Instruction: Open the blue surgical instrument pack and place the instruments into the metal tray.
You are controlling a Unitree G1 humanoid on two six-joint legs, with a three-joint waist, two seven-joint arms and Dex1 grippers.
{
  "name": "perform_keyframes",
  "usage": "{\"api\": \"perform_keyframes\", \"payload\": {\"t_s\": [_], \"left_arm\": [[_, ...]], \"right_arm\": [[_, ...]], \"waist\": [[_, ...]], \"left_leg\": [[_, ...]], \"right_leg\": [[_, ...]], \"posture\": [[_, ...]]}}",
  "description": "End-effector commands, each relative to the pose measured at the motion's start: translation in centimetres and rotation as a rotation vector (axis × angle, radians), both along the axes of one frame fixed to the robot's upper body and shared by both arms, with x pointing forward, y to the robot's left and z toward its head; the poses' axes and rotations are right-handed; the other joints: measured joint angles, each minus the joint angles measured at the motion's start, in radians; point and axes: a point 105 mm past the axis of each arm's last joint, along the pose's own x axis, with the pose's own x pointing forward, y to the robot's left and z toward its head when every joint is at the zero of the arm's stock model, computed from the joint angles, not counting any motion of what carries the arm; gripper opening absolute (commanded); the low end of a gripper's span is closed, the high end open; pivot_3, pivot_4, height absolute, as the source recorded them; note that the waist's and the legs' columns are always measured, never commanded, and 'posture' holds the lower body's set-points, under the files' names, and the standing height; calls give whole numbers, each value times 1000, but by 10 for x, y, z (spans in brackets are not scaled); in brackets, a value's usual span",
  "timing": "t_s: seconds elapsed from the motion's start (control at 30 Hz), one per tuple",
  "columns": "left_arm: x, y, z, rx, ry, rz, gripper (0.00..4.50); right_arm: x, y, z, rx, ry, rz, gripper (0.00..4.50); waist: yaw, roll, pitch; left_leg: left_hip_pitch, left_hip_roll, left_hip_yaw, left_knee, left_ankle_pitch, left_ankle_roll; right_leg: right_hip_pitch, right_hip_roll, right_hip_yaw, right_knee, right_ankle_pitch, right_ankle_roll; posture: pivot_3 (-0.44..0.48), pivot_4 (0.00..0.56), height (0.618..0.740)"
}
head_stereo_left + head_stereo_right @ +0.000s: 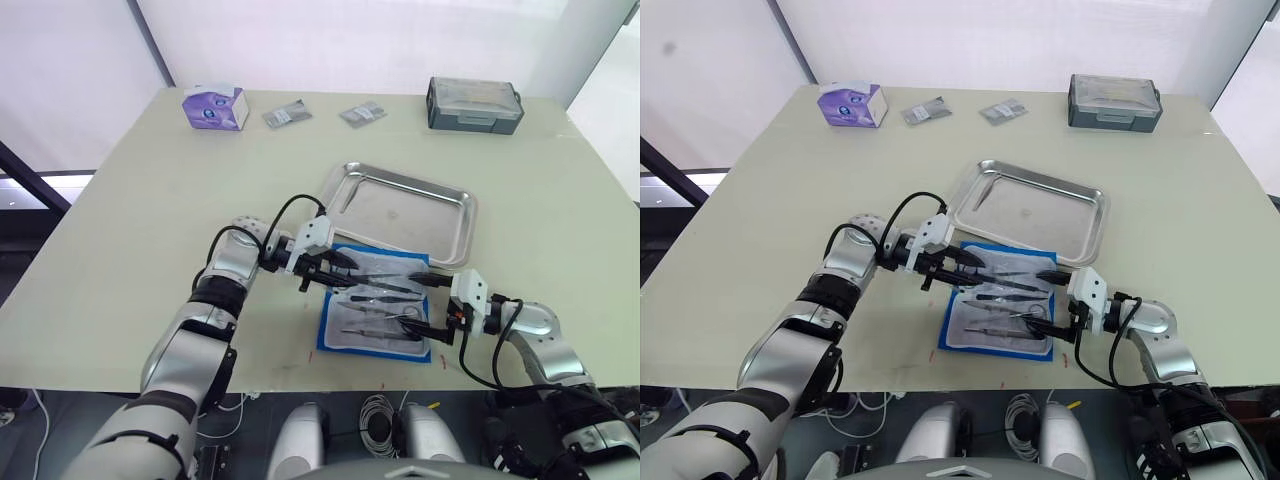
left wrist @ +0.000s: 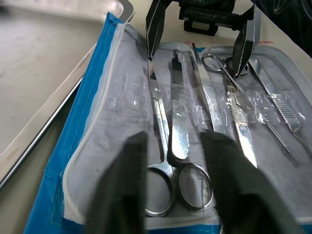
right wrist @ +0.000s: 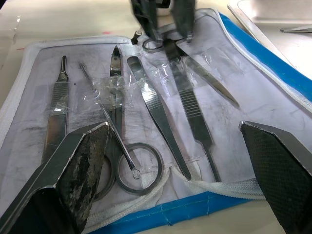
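Right wrist view gave me six instruments point(image 3: 146, 105) in the opened pack point(image 1: 377, 310) at the tray's point(image 1: 455, 236) six o'clock, one more inside it, my right gripper spread wide, the left partly open.

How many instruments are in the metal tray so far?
1: a slim instrument lies near the metal tray's far left corner; the rest sit in the open blue pack.
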Motion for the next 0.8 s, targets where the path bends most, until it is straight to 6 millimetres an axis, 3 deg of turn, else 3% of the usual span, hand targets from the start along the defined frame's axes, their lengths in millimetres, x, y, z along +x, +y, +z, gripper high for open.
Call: {"api": "perform_keyframes", "payload": {"t_s": [0.03,0.1,0.4,0.8], "left_arm": [[0,0,14,-33,-37,-23,3595],[-2,3,16,-33,-22,-40,4476],[17,2,30,-105,-41,77,4476],[27,-7,23,-58,-161,99,4476]], "right_arm": [[-15,-3,-37,-92,142,-1,4500],[-15,-3,-38,-92,143,-1,4500],[-16,-3,-38,-91,144,0,4500],[-15,-4,-37,-90,143,-3,4500]], "waist": [[0,0,0],[0,0,0],[0,0,0],[0,0,0]], "left_leg": [[0,0,0,0,0,0],[0,0,0,0,0,0],[0,0,0,0,0,0],[0,0,0,0,0,0]], "right_leg": [[0,0,0,0,0,0],[0,0,0,0,0,0],[0,0,0,0,0,0],[0,0,0,0,0,0]], "posture": [[0,150,727],[0,150,727],[0,150,727],[0,150,727]]}}
